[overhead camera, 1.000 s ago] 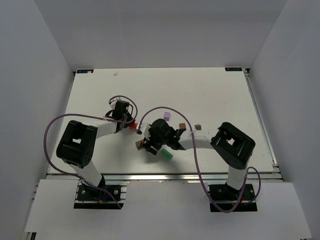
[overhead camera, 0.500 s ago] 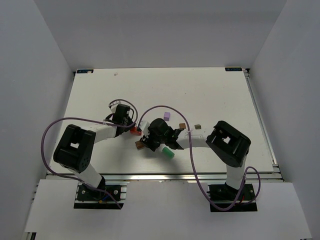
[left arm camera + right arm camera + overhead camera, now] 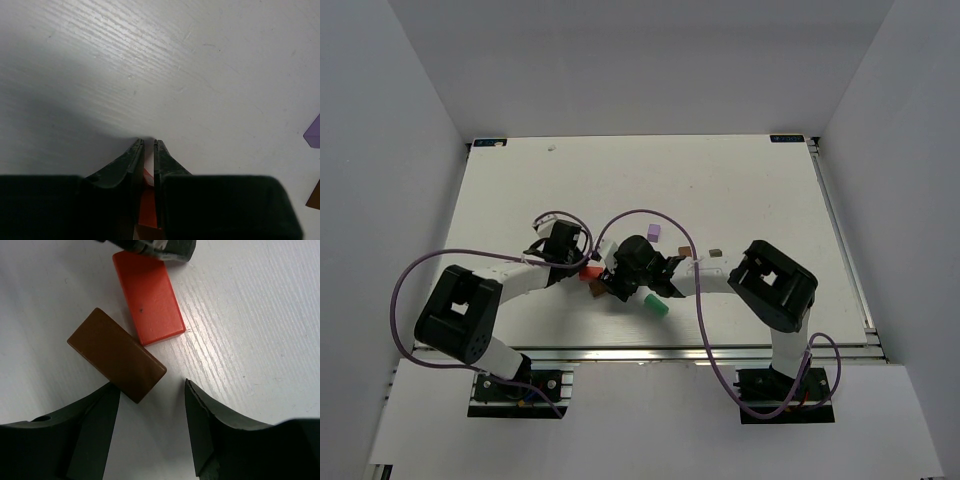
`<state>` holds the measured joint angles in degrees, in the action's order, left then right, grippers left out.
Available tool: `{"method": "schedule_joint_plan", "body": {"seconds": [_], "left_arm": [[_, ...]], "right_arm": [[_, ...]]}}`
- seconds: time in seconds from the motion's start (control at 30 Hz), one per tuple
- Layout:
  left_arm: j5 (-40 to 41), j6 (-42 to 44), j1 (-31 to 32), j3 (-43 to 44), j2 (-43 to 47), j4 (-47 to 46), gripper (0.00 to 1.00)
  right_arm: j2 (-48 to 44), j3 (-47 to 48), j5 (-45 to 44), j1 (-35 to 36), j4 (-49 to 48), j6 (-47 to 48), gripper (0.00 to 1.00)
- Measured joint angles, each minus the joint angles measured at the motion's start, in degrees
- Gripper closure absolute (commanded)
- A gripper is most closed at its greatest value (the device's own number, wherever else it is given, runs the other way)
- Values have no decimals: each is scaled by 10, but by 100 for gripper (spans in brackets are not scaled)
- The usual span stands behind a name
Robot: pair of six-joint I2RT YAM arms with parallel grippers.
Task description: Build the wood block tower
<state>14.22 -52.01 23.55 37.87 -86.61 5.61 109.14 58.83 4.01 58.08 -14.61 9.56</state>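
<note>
The left fingers [image 3: 125, 165] are clamped on the red block [image 3: 148, 297], which lies flat on the surface [image 3: 250, 315] with the brown block [image 3: 116, 355] just beside it. The right fingers [image 3: 95, 425] stand apart at the brown block's near corner. Probably light, stiff, slick-painted wood — grip across the narrow sides.

The red-orange block [image 3: 148, 297] and brown block [image 3: 117, 355] — smooth painted wood — sit on a matt, grainy table [image 3: 250, 315].

I work over a white table [image 3: 740, 180] with a fine wood grain. Plain white walls [image 3: 380, 150] rise along the table's left, far and right sides. A black bracket [image 3: 488, 142] sits at its far left corner and another bracket [image 3: 787, 138] at its far right. A metal rail [image 3: 640, 352] runs along its near edge.
</note>
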Motion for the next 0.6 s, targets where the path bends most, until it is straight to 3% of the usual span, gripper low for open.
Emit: {"method": "schedule_joint_plan", "body": {"seconds": [0.6], "left_arm": [[53,-74,34,-14,27,49,76]], "right_arm": [[0,0,24,0,3,-12,42]]}}
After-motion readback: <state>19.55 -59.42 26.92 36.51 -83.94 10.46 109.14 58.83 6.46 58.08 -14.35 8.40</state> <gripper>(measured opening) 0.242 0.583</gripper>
